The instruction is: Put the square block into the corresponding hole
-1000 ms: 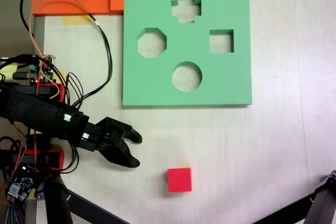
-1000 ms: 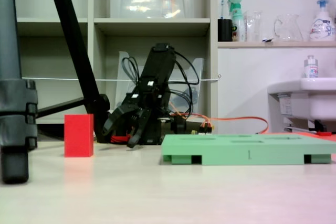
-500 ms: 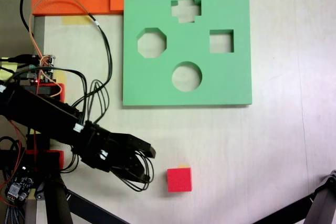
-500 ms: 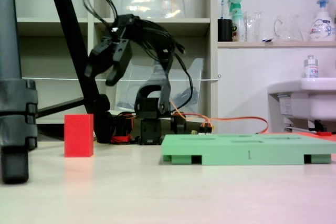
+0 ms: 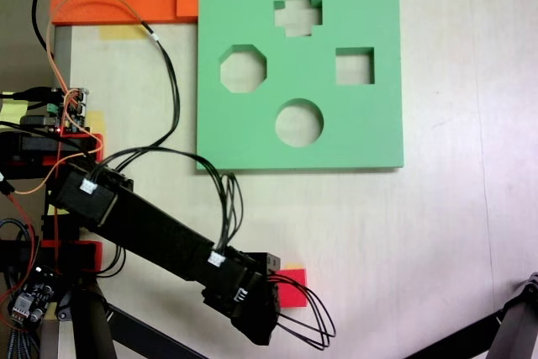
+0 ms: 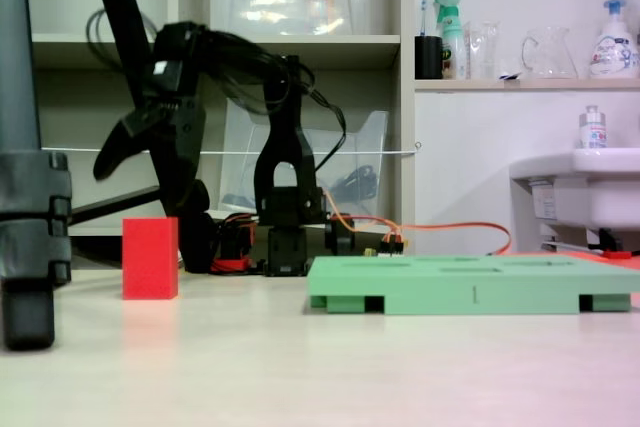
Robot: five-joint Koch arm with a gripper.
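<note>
Square block (image 6: 150, 258) sits on the table (image 6: 330, 367), near front, untouched, well apart from the green board (image 6: 470, 284). Tool (image 6: 150, 142) now hangs just short of it, jaws spread; a second ago it was low by the arm's base, so the reach is nearly made and descent remains, I judge. Tripod leg (image 6: 30, 187) stands near on one side. Open table lies between block and square hole (image 5: 354, 65); clear path.
</note>
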